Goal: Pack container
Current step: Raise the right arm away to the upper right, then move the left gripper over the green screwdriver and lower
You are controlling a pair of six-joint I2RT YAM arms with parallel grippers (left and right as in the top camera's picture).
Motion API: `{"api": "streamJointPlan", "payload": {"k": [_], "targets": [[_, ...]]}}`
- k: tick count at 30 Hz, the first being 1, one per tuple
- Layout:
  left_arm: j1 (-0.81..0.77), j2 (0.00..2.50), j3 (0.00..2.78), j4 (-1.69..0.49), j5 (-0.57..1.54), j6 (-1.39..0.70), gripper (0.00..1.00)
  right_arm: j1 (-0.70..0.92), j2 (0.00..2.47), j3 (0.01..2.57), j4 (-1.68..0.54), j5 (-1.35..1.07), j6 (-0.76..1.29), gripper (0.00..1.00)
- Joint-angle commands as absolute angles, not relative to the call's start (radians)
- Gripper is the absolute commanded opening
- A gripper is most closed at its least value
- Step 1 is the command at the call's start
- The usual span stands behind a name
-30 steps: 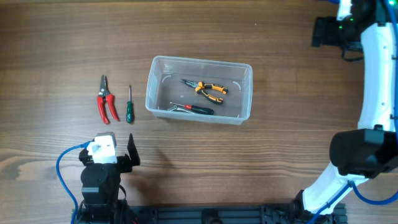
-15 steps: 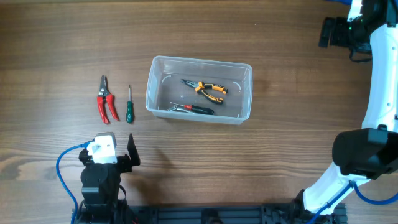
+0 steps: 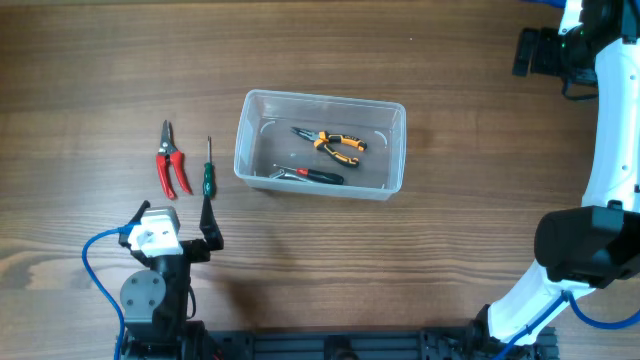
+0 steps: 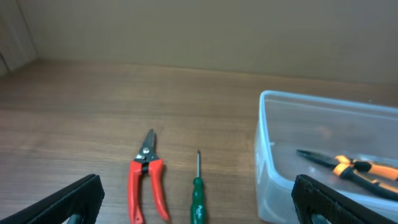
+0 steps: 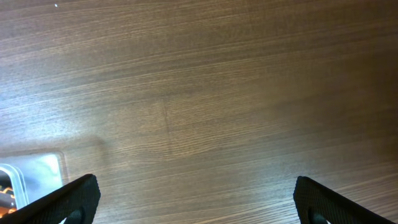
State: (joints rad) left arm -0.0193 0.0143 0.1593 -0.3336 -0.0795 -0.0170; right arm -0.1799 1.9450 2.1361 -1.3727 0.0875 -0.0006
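Left gripper (image 4: 196, 182) and right gripper (image 5: 196, 182) spread; pruners (image 3: 170, 160), screwdriver (image 3: 208, 172) lie beside container (image 3: 322, 98)

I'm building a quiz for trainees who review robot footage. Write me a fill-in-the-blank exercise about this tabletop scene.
The container holds ___ tools. The screwdriver outside it has a ___ handle. In the overhead view, the red-handled cutters lie to the screwdriver's ___. The pliers inside the container have black and ___ handles.
Missing words: three; green; left; orange.
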Motion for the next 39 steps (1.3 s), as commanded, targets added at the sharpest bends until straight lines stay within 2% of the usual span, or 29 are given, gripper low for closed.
{"api": "streamJointPlan", "payload": {"k": [1,5,9,12,16,20,28,29,30,31,34,36,39], "targets": [[-0.013,0.078,0.218,-0.345,-0.063,-0.084,1.0,-0.178,1.944,2.135,-1.372,0.097,0.001,1.0],[-0.013,0.317,0.363,-0.367,-0.08,-0.083,1.0,-0.178,1.944,2.135,-1.372,0.097,0.0,1.0],[-0.013,0.69,0.611,-0.431,-0.076,-0.066,1.0,-0.178,1.944,2.135,-1.372,0.097,0.001,1.0],[-0.013,1.002,0.883,-0.597,0.007,0.041,1.0,-0.178,1.944,2.135,-1.372,0.097,0.001,1.0],[-0.013,1.333,1.234,-0.891,0.07,0.045,1.0,-0.178,1.944,2.135,-1.372,0.097,0.001,1.0],[-0.013,1.48,1.357,-0.955,0.127,0.045,1.0,-0.178,1.944,2.135,-1.372,0.097,0.001,1.0],[-0.013,1.504,1.357,-0.951,0.1,0.05,1.0,-0.178,1.944,2.135,-1.372,0.097,0.001,1.0],[-0.013,1.504,1.357,-0.95,0.1,0.059,0.92,-0.178,1.944,2.135,-1.372,0.097,0.0,1.0],[-0.013,1.504,1.357,-0.951,0.099,0.093,0.62,-0.178,1.944,2.135,-1.372,0.097,0.001,1.0],[-0.013,1.504,1.357,-0.95,0.099,0.112,0.54,-0.178,1.944,2.135,-1.372,0.097,0.001,1.0],[-0.013,1.504,1.357,-0.932,0.095,0.12,0.49,-0.178,1.944,2.135,-1.372,0.097,0.0,1.0],[-0.013,1.51,1.357,-0.917,0.088,0.12,0.4,-0.178,1.944,2.135,-1.372,0.097,0.0,1.0],[-0.013,1.539,1.357,-0.909,0.077,0.119,0.39,-0.178,1.944,2.135,-1.372,0.097,0.001,1.0]]}}
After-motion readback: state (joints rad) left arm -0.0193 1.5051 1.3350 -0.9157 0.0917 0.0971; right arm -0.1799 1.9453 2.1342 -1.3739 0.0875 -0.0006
